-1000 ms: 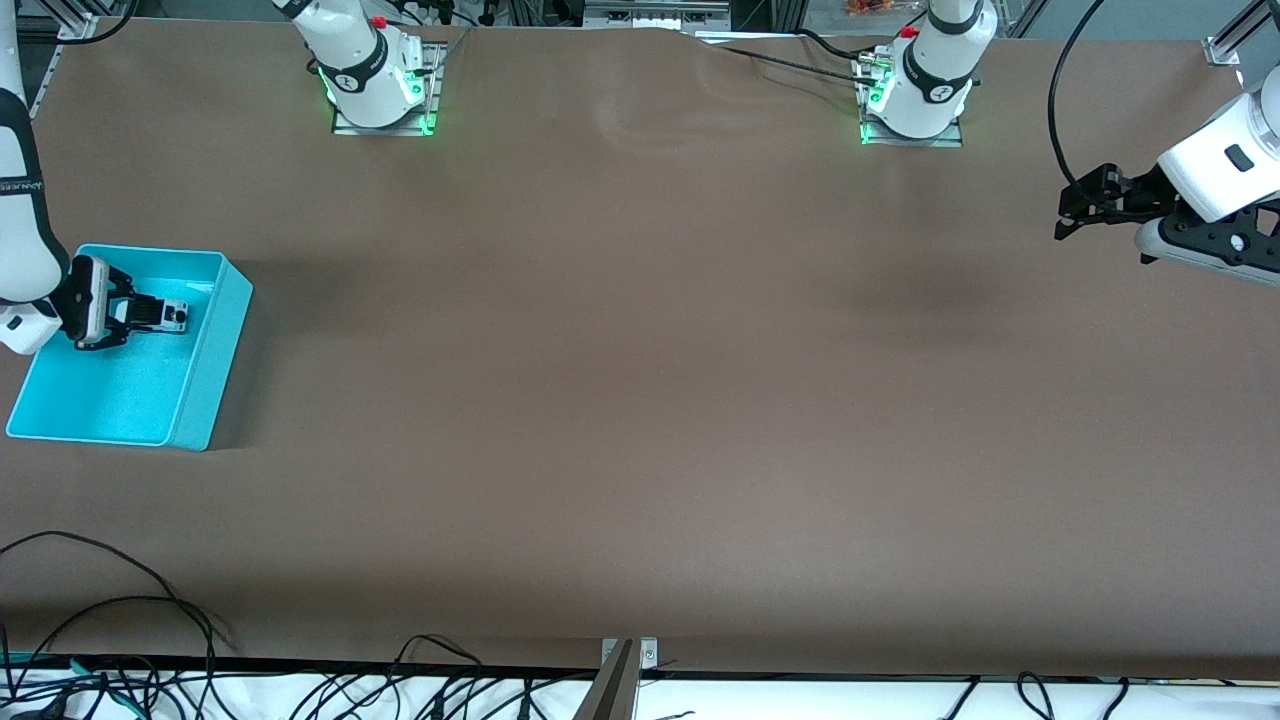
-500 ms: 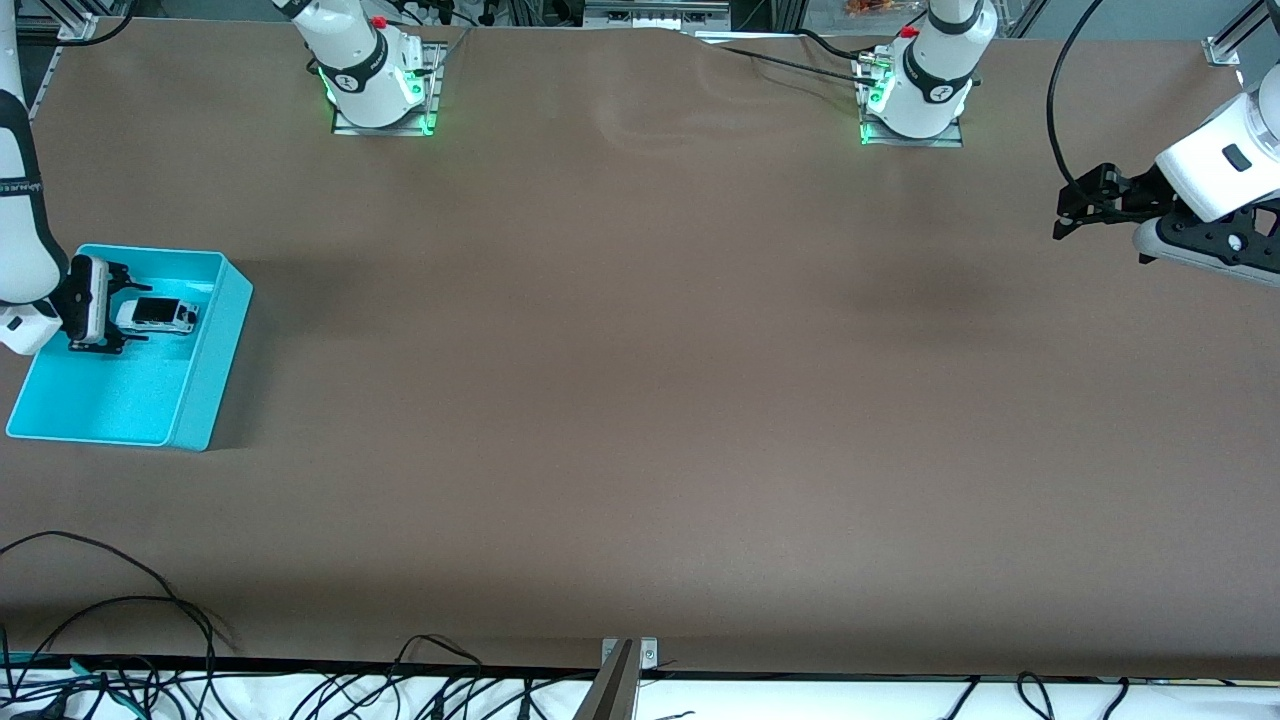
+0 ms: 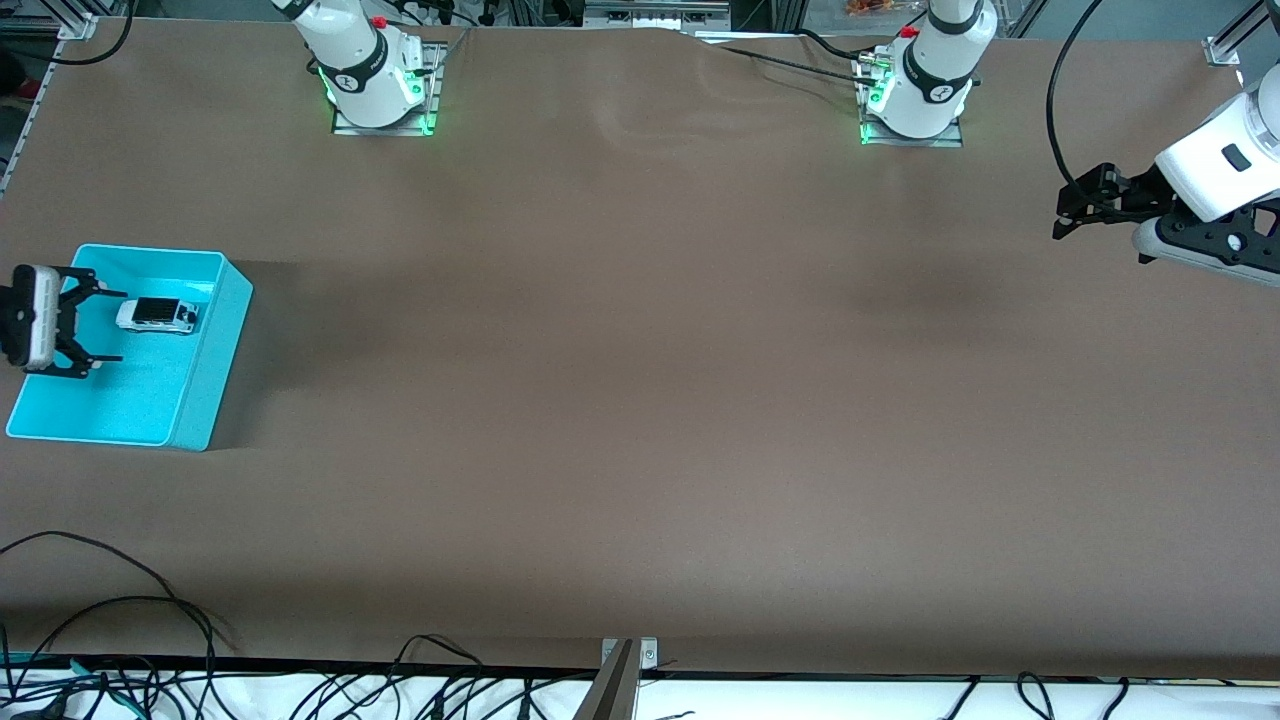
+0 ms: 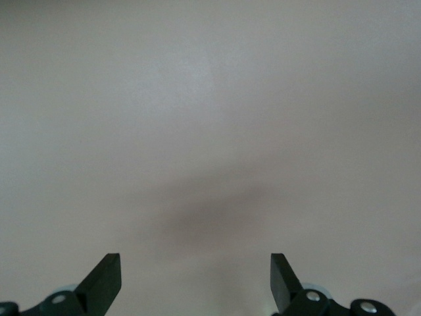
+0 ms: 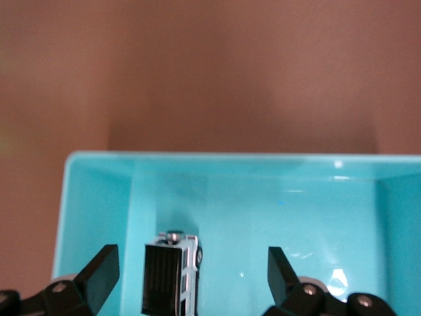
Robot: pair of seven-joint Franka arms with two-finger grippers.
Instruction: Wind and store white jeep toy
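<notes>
Brown bench top carries a turquoise bin at the right arm's end; the white jeep toy lies inside. Right gripper hovers over it, jaws spread, empty. Left gripper waits, wide open, empty. Storing looks done; next comes retreat.

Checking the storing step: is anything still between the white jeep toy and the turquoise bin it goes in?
Nothing visible: the white jeep toy already lies inside the turquoise bin. The right hand is open over the bin, not touching the toy. The left hand waits open over its end of the table.
</notes>
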